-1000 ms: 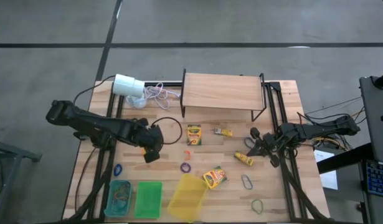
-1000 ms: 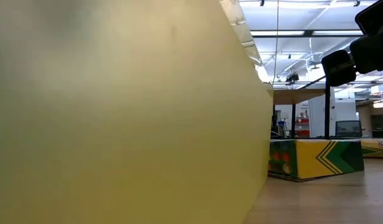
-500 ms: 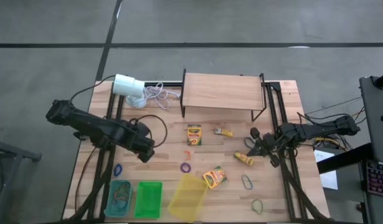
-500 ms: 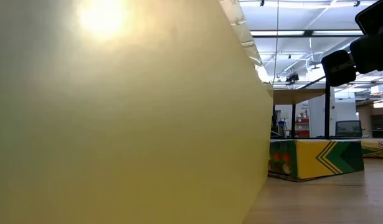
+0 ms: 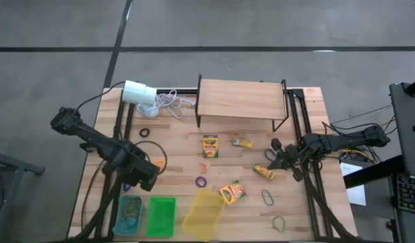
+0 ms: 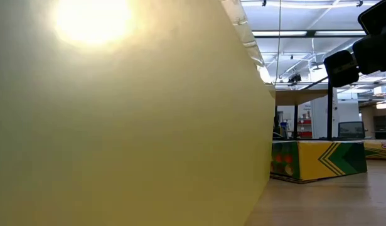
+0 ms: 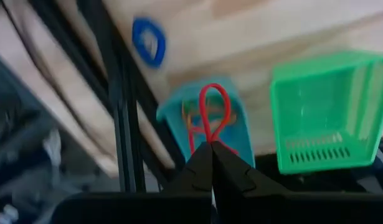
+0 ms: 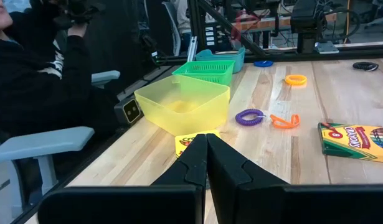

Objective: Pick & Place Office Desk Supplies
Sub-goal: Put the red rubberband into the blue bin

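Wooden slatted table (image 5: 308, 101) from above, with raised wooden shelf on black legs (image 5: 239, 98) at rear centre. Left gripper (image 7: 211, 147) moving toward teal mesh basket (image 5: 129, 214) at front left corner, fingers pressed together on a red rubber-band loop (image 7: 211, 115) dangling. Small blue rubber-band loop (image 7: 148, 41) flat on table just beside teal basket. Bright green mesh basket (image 5: 160, 216) next in the front row, then translucent yellow plastic bin (image 5: 203, 213).

Right gripper (image 5: 274, 160) low over right side of table, fingers closed with nothing between them, near tiny yellow packet (image 5: 264, 172). Second yellow packet (image 5: 242, 143) nearer shelf.

Yellow-and-green crayon box (image 5: 210, 146) at table centre; second crayon box (image 5: 232, 192) touching yellow bin. Purple coiled loop (image 8: 249, 116), orange twisted loop (image 8: 284, 121), yellow-orange loop (image 8: 296, 79) and black loop (image 5: 144, 132) scattered on the table. Green loop (image 5: 279, 223) near front right edge.

White cylinder with thin white cord (image 5: 140, 93) at rear left. Seated person in dark clothing (image 8: 35, 68) beyond table edge.
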Robot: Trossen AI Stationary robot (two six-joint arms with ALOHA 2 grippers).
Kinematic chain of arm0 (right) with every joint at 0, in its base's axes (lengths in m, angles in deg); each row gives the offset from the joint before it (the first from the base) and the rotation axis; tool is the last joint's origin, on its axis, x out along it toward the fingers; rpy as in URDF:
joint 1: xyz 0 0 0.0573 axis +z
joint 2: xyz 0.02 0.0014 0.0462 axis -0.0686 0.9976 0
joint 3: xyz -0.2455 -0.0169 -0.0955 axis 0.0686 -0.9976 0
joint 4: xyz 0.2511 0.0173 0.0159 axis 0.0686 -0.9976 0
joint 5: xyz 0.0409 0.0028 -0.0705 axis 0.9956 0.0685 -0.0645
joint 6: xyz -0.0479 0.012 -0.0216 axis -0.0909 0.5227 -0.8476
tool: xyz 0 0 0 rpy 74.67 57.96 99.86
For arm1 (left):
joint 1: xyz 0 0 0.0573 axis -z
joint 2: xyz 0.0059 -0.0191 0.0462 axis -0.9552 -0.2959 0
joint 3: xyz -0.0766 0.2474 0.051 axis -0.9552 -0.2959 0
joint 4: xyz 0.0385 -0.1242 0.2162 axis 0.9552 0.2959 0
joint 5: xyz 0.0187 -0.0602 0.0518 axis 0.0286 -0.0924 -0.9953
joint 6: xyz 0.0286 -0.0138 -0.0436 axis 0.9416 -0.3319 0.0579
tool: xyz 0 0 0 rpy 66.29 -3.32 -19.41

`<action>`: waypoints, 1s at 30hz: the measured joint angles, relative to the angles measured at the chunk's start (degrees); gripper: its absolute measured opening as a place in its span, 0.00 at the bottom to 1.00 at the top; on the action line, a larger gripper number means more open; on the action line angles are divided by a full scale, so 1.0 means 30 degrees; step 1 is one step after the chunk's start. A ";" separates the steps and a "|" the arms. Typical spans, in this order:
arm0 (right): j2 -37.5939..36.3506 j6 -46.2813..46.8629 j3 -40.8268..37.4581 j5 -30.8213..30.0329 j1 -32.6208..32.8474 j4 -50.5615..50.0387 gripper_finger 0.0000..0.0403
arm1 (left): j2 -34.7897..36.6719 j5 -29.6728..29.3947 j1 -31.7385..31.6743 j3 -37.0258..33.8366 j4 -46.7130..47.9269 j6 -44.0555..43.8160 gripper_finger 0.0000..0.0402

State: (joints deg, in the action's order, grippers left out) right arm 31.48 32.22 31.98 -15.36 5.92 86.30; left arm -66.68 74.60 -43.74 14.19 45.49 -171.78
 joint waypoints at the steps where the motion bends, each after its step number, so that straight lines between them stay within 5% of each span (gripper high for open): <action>1: 0.0001 0.0000 0.0003 0.0003 -0.0001 0.0000 0.02 | 0.0000 0.0280 0.0294 0.0000 -0.0170 -0.0579 0.00; 15: 0.0005 -0.0002 0.0007 0.0000 0.0005 0.0000 0.02 | -0.0058 0.0214 0.4948 -0.1234 -0.4582 -0.8921 0.00; 23: 0.0005 0.0000 0.0000 0.0000 -0.0002 0.0000 0.02 | -0.0073 0.0359 0.5638 -0.4003 -0.9666 -0.9487 0.00; 30: 0.0005 0.0000 0.0000 0.0003 -0.0002 0.0007 0.02 | -0.0073 0.1108 0.5802 -0.6118 -1.1063 -0.9975 0.00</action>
State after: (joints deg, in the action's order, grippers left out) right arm 31.50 32.22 31.98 -15.35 5.91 86.32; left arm -66.90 77.92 -26.34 -4.17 12.30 -201.71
